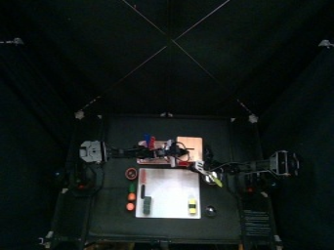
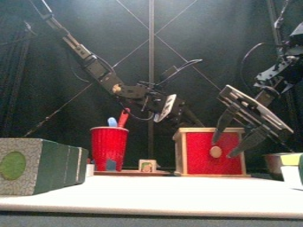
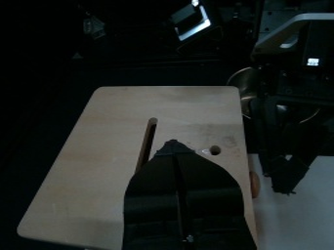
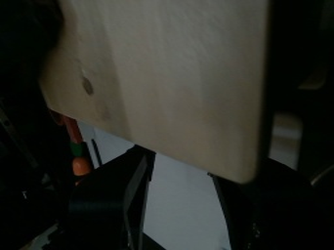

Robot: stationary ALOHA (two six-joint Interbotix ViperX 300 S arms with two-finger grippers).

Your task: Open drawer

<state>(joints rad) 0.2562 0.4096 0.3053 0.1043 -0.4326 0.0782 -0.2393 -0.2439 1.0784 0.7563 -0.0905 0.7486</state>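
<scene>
While the drawer (image 2: 213, 152) stood on the surface (image 2: 154, 195) right of the red cup (image 2: 109, 147), the right gripper (image 2: 236, 135) hung just beside its right front with jaws spread wide, holding nothing. The left gripper (image 2: 167, 108) hovered above the drawer's top; its jaws looked clenched together.

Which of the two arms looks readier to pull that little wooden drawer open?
Probably the right gripper: its jaws are open and hang right beside the drawer. The left gripper hovers above, over its top.
</scene>
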